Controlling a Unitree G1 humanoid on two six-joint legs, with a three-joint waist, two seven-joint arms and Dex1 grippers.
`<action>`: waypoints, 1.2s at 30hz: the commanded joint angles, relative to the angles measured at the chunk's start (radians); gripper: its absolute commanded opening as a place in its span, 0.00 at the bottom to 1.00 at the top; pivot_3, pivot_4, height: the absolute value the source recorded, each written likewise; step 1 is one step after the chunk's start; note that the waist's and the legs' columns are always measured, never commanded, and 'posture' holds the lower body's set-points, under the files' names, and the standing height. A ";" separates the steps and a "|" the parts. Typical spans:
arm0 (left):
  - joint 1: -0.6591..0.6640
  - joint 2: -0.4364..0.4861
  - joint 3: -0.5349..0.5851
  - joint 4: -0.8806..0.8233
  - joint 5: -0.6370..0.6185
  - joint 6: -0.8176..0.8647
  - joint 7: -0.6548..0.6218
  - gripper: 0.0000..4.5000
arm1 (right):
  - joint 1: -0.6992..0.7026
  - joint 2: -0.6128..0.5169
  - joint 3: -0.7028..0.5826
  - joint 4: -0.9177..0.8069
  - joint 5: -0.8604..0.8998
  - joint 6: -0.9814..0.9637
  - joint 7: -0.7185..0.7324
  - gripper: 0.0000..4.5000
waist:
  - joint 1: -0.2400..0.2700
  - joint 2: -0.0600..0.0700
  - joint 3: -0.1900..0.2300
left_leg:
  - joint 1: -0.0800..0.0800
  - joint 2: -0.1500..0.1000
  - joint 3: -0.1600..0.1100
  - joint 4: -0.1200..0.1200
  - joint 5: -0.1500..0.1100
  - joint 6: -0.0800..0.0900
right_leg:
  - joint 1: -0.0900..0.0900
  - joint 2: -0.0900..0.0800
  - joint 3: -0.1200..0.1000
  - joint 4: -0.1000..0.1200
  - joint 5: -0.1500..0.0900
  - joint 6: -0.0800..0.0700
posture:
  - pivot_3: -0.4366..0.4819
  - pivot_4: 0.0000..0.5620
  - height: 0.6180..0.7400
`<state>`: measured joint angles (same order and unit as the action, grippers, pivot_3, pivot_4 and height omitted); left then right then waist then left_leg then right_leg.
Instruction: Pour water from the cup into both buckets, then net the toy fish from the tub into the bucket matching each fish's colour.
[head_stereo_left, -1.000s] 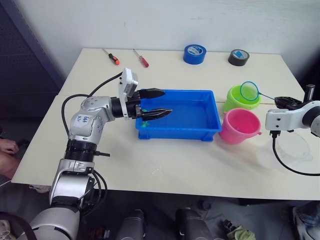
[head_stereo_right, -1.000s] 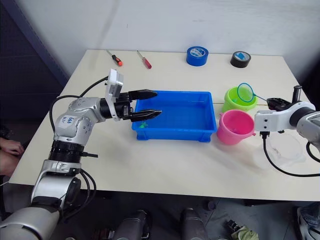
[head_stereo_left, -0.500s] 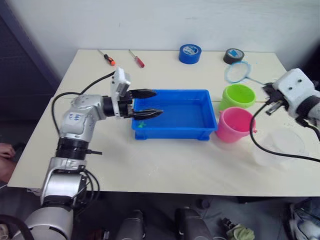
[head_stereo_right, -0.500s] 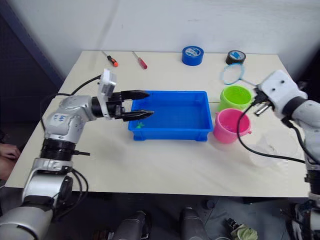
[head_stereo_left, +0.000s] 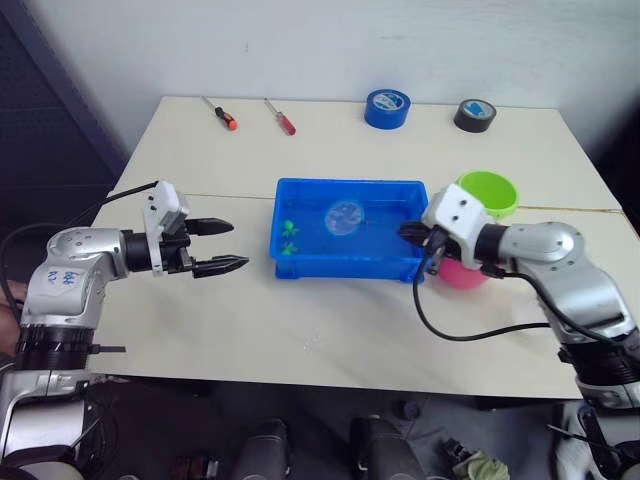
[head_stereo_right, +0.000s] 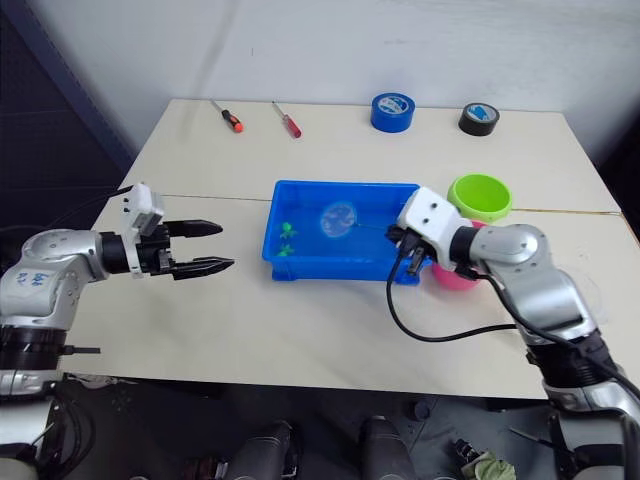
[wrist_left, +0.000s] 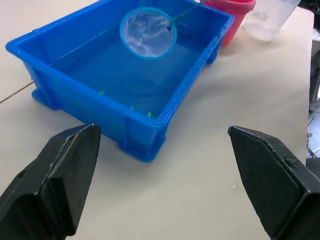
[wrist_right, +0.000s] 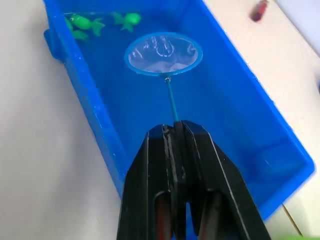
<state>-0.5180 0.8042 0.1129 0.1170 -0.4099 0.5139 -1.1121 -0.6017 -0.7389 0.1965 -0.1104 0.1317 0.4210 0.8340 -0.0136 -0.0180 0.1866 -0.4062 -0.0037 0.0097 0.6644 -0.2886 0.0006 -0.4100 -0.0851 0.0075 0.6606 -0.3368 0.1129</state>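
Jaws of the right gripper (wrist_right: 176, 131) clamp the net (wrist_right: 163, 53) handle, holding the hoop over the tub (head_stereo_left: 300, 266), near green fish (wrist_right: 82, 22). Left gripper (head_stereo_left: 222, 247) jaws stand apart above the table (head_stereo_left: 330, 320), beside the tub.

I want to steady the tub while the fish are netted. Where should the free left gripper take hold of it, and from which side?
Grip the rolled rim of the tub at its near-left corner, coming from the robot's left. The open left gripper already faces that wall, and the net held by the right gripper works from the opposite end.
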 joint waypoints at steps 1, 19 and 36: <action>0.029 0.032 0.054 -0.094 -0.032 0.040 0.027 0.99 | -0.039 0.033 0.023 0.050 -0.043 -0.099 0.016 0.00 | 0.000 0.000 0.000 | 0.000 0.000 0.000 0.000 0.000 0.000 | 0.000 0.000 0.000 0.000 0.000 0.000 | 0.48 0.27 1.00; 0.067 0.088 0.086 -0.213 -0.082 0.154 0.072 0.99 | -0.171 0.105 0.140 0.425 -0.293 -0.704 0.069 0.00 | -0.016 0.000 0.000 | 0.001 0.002 0.000 0.000 0.000 -0.003 | 0.000 0.003 -0.001 0.001 0.000 0.000 | 0.48 0.27 1.00; 0.028 0.092 0.063 -0.178 -0.078 0.156 0.067 0.99 | -0.207 0.157 0.133 0.568 -0.310 -0.837 0.103 0.00 | -0.017 0.000 0.000 | 0.001 0.002 0.000 0.000 0.000 -0.004 | 0.000 0.003 -0.001 0.001 0.000 0.000 | 0.48 0.27 1.00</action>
<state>-0.4691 0.8859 0.1755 -0.0627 -0.4824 0.6803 -1.0403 -0.7907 -0.5827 0.3484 0.4535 -0.1888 -0.4047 0.9379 -0.0305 -0.0180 0.1866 -0.4056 -0.0013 0.0098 0.6640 -0.2881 -0.0034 -0.4102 -0.0823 0.0066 0.6615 -0.3368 0.1128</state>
